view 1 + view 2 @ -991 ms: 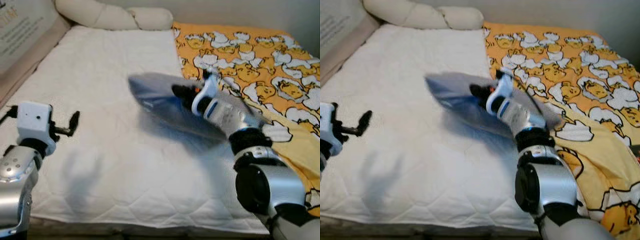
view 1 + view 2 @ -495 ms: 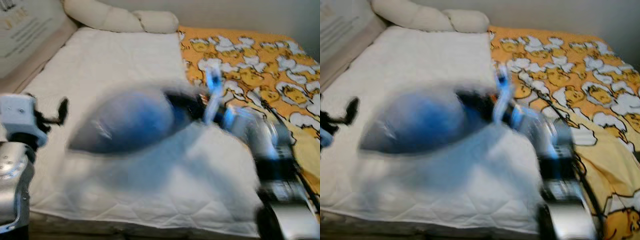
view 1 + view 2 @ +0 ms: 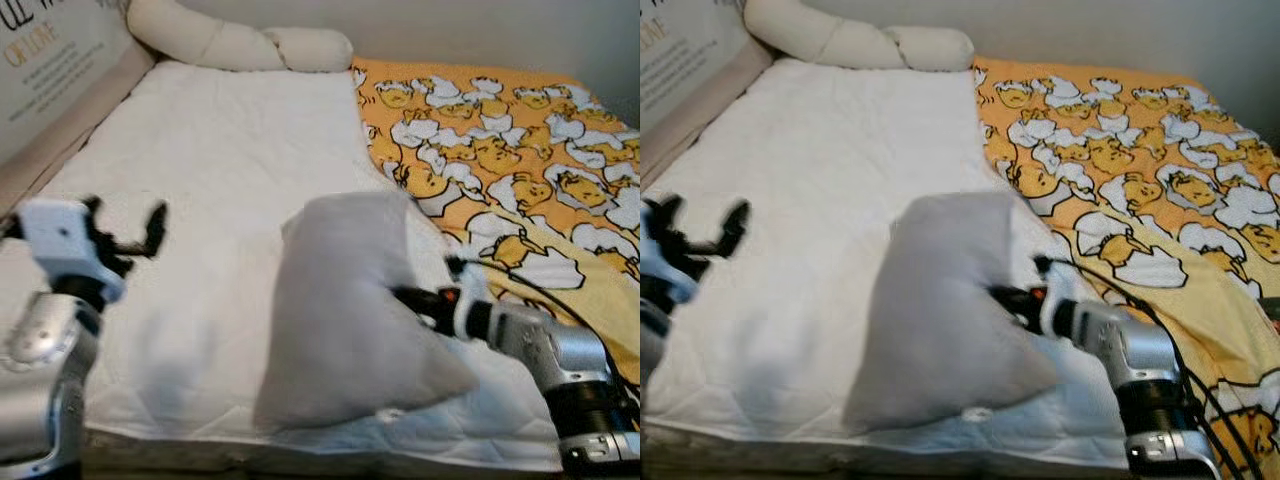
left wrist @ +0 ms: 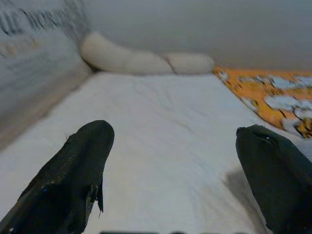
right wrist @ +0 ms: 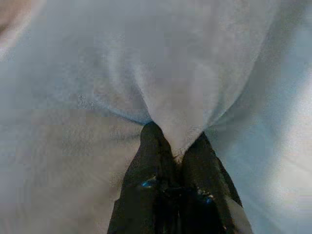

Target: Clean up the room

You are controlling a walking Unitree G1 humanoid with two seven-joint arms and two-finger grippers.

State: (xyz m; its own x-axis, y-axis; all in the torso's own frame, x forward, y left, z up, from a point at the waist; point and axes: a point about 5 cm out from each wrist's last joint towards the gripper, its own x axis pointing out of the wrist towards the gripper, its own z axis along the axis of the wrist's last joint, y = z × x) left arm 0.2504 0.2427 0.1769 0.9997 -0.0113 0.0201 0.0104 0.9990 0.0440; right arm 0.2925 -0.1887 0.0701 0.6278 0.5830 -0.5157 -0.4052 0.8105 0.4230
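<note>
- A grey pillow [image 3: 345, 310] stands on the white mattress [image 3: 210, 180] near the bed's front edge, its long axis running from the front edge up toward the head of the bed.
- The right gripper [image 3: 412, 298] has its two black fingers [image 5: 161, 161] pinched tight on a fold of the pillow's right side; the pillow lies directly to that gripper's left.
- The left gripper [image 3: 125, 232] hovers over the mattress well apart from the pillow, fingers [image 4: 73, 170] spread wide and holding nothing.
- A cream bolster [image 3: 235, 42] lies across the head of the bed, and an orange duck-print blanket [image 3: 500, 130] covers the right half.
- The right arm is plainly the nearer one; any placing of the pillow toward the bolster would likely turn on it.
</note>
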